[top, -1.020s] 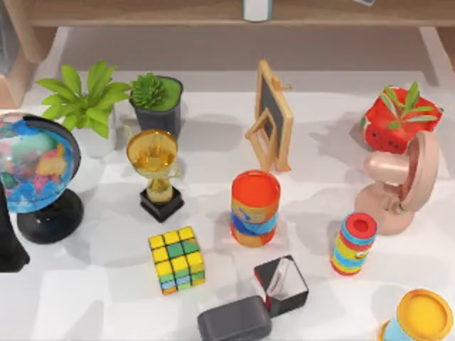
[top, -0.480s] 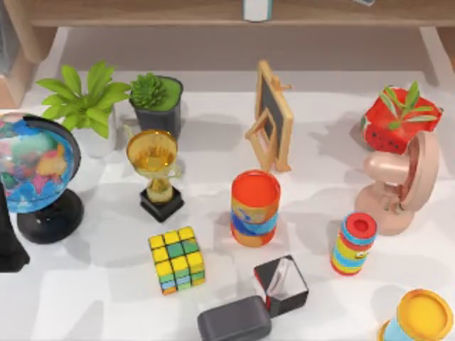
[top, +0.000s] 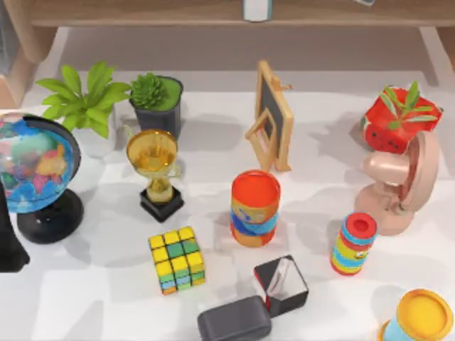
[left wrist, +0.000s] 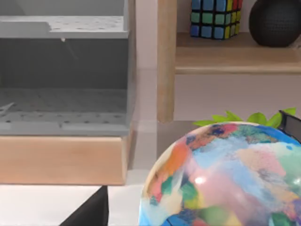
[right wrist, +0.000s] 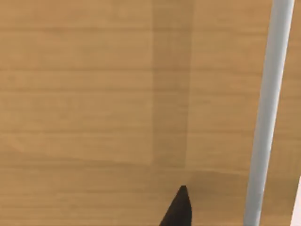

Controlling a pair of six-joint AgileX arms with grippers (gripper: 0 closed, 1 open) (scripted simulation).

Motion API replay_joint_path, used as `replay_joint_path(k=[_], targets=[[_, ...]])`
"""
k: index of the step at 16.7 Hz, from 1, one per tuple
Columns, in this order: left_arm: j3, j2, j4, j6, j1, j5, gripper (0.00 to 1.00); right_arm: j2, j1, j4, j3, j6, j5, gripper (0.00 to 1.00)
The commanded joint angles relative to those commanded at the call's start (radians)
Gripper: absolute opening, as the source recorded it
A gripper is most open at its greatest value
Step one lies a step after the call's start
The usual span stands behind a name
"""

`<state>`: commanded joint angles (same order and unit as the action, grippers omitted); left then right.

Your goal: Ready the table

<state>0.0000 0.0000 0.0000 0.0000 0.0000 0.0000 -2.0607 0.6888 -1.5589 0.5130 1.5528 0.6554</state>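
The white table (top: 106,298) spreads below the camera, crowded with a globe (top: 32,170), trophy (top: 155,170), cube (top: 176,259) and striped can (top: 254,207). The left arm (top: 8,245) sits at the table's left edge beside the globe. Whether either claw is spread or pressed together, I cannot tell.

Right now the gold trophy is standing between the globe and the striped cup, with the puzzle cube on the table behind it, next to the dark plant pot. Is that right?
Not quite. In the top view the puzzle cube lies in front of the gold trophy, toward the near edge of the table. The dark plant pot is behind the trophy. The rest holds: the trophy stands between the globe and the striped cup.
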Motion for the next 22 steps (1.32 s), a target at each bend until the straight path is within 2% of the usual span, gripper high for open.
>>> replay_joint_path(k=[4,5,15,22], targets=[[0.0,0.0,0.0,0.0,0.0,0.0,1.0,0.0,0.0,0.0,0.0,0.0,0.0,0.02],[0.0,0.0,0.0,0.0,0.0,0.0,1.0,0.0,0.0,0.0,0.0,0.0,0.0,0.0],[0.0,0.0,0.0,0.0,0.0,0.0,1.0,-0.013,-0.011,0.017,0.016,0.001,-0.009,0.0],[0.0,0.0,0.0,0.0,0.0,0.0,1.0,-0.084,-0.115,0.141,0.218,0.0,-0.118,0.0]])
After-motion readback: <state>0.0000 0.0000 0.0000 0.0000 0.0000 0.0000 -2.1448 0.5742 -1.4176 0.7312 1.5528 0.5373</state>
